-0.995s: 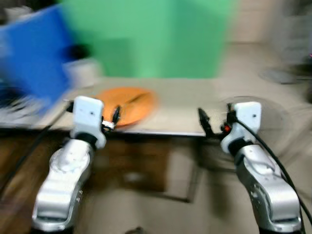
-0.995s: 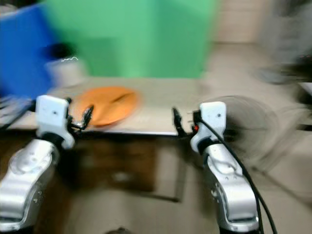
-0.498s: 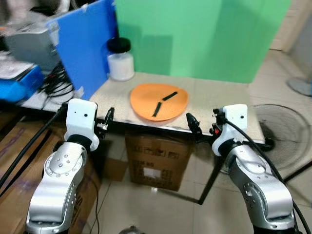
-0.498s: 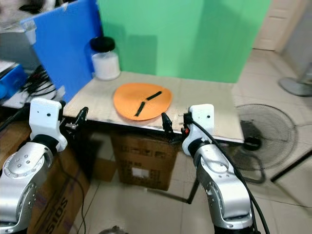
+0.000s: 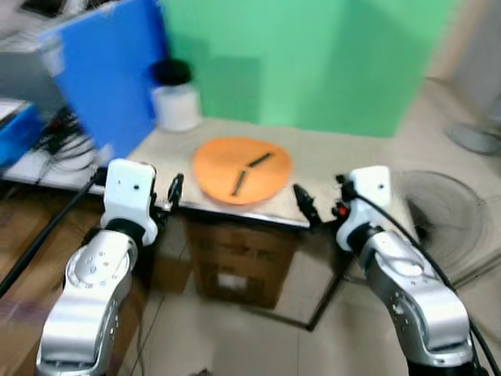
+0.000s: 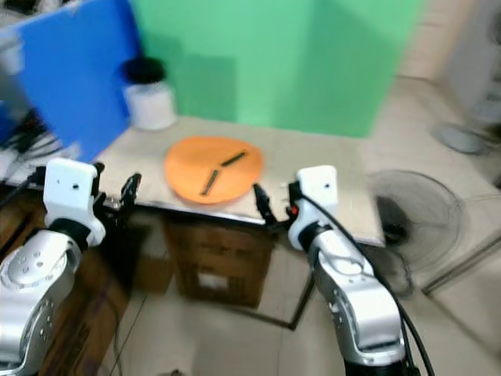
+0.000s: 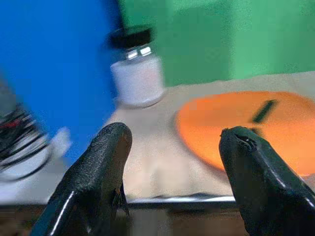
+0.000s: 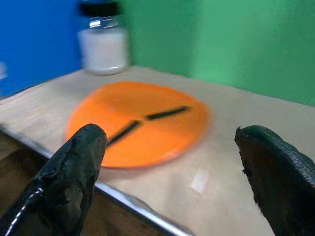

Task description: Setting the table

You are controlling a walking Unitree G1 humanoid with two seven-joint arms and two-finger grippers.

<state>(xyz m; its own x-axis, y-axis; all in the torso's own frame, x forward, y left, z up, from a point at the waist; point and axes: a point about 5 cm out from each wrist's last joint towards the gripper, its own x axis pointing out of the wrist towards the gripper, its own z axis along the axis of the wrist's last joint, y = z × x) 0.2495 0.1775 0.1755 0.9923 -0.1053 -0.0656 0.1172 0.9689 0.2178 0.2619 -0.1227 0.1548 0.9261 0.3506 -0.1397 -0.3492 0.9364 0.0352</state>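
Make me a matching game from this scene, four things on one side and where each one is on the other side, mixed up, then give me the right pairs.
Things:
1. orange plate
2. white jar
3. cardboard box
4. floor fan

Places:
A. under the table
B. on the floor to the robot's right of the table
C. middle of the tabletop, with two dark strips on it
D. far left corner of the tabletop, by the blue board

Pairs: 1-C, 2-D, 3-A, 4-B
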